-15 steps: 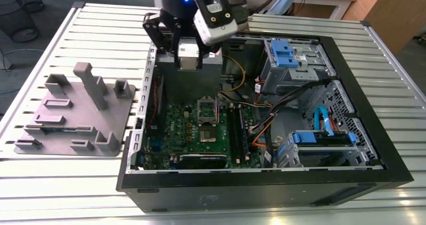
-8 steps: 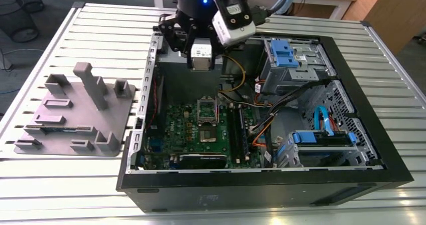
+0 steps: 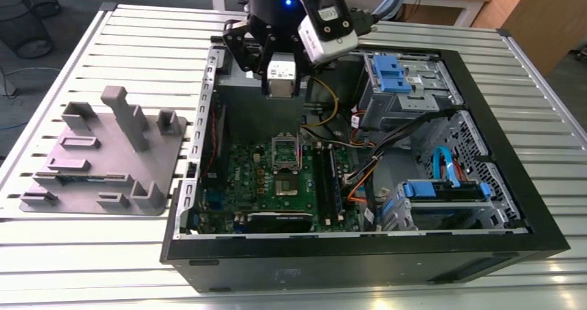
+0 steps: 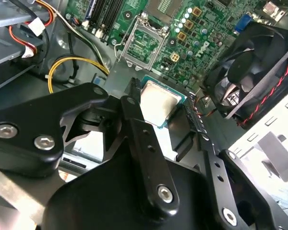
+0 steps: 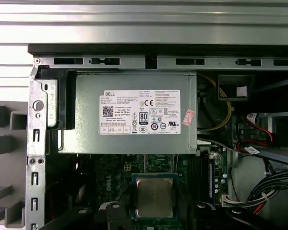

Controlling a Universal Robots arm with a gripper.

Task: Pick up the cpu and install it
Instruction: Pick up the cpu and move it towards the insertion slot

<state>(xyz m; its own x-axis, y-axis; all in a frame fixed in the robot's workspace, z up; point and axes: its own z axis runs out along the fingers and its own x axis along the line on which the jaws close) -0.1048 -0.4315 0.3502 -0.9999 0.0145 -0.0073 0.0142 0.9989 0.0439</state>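
Silvery-grey cpu point(image 5: 154, 197) is clamped level by its edges in the gripper point(image 3: 280, 90) over the motherboard's point(image 3: 266, 179) edge, presumably so its underside faces the socket point(image 4: 141, 45).

Silvery-grey cpu point(image 5: 154, 198) edged in green — green motherboard point(image 3: 247, 176), grey tray point(image 3: 106, 162), blue drive brackets point(image 3: 389, 69).

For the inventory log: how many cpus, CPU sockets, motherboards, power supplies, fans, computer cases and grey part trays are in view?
cpu: 1
CPU socket: 1
motherboard: 1
power supply: 1
fan: 1
computer case: 1
grey part tray: 1
Total: 7
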